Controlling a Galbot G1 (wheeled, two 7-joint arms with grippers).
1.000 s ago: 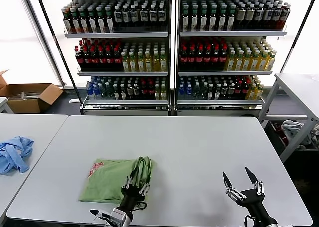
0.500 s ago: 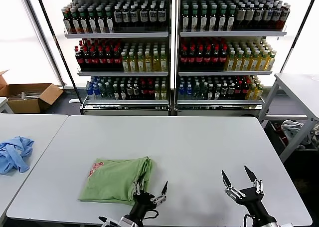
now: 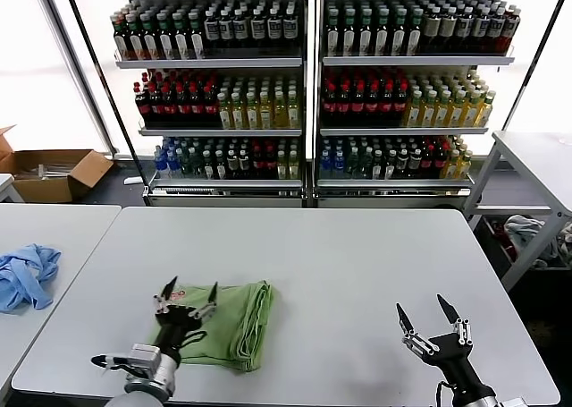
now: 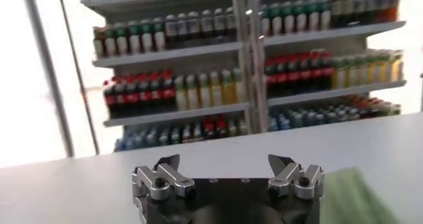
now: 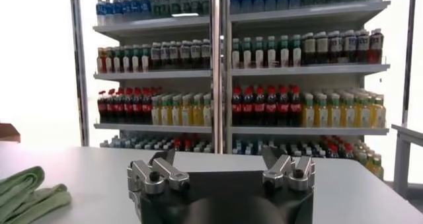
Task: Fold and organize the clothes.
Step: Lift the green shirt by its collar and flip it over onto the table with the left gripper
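The light green polo shirt (image 3: 234, 322) lies folded into a thick bundle on the grey table (image 3: 340, 255), near the front left; a bit of its red print shows at its far left corner. My left gripper (image 3: 189, 296) is open and empty, over the shirt's left part. In the left wrist view (image 4: 225, 163) a green edge of the shirt (image 4: 353, 195) shows beside it. My right gripper (image 3: 428, 314) is open and empty above the table's front right. The right wrist view (image 5: 221, 156) shows the folded shirt (image 5: 26, 193) at its left edge.
A light blue garment (image 3: 25, 275) lies on a second table at the left. Shelves of drink bottles (image 3: 304, 85) stand behind the table. A cardboard box (image 3: 49, 170) sits on the floor at the back left. Another table (image 3: 536, 156) stands at the right.
My left gripper let go of the shirt's right edge, opened, and moved left across the shirt to its left part. The shirt now lies folded about as wide as before. The right gripper barely moved.
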